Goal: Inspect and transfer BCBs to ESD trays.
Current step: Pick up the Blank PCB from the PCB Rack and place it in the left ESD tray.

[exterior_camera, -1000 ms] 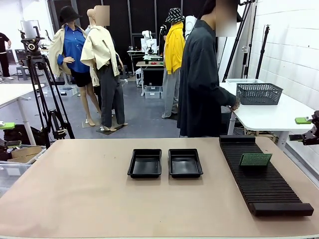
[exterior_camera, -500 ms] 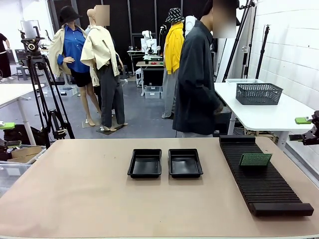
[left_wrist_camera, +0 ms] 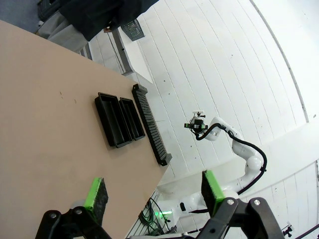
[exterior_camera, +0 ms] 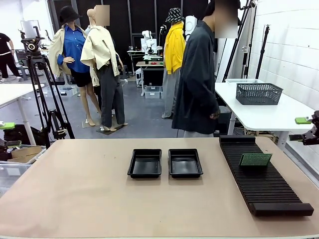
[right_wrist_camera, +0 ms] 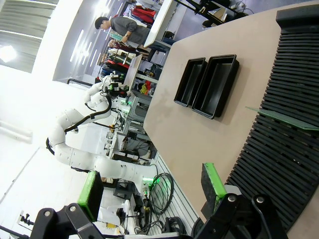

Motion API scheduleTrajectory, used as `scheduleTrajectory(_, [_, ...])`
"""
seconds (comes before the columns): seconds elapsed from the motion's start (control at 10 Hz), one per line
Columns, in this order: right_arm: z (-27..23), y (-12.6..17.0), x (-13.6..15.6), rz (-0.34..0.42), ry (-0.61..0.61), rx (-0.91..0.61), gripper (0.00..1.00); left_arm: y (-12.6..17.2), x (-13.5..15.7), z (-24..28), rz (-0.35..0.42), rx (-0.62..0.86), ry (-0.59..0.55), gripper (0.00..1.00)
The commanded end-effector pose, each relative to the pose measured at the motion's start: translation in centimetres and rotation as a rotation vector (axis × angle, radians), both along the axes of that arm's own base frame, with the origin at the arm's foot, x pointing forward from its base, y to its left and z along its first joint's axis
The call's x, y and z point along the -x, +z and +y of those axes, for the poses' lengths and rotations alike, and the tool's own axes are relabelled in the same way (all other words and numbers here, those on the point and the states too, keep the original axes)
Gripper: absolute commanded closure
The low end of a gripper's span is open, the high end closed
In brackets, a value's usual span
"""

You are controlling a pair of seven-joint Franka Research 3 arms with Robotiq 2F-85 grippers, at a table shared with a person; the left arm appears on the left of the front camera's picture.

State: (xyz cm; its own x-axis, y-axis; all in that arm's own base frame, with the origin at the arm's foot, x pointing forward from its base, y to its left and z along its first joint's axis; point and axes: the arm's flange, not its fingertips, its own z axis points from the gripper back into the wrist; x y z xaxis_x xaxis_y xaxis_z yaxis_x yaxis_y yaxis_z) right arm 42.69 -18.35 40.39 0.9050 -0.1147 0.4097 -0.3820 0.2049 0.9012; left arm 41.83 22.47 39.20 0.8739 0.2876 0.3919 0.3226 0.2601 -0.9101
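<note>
BCB point(exterior_camera: 255, 159) stood in rack point(exterior_camera: 266, 191); trays point(exterior_camera: 131, 172) to its left

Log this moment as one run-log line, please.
left gripper open, empty | right gripper open, empty | board standing in rack | trays empty | person at far side

White brick wall point(exterior_camera: 294, 40), grey floor point(exterior_camera: 144, 117)

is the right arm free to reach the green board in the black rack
Probably yes: the small green circuit board stands exposed in the long black ribbed rack, nothing covers it, and the right tool is open.
</note>
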Motion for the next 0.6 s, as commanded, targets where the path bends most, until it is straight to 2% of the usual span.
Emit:
scheduleTrajectory(0.0, [0.00,-0.14,0.22,0.004,-0.001,-0.002,0.00,0.09,0.10,-0.08,0.009,-0.005,0.006,0.00])
scheduleTrajectory(0.5, [0.00,-0.14,0.22,0.004,-0.001,-0.002,0.00,0.09,0.10,-0.08,0.009,-0.005,0.006,0.00])
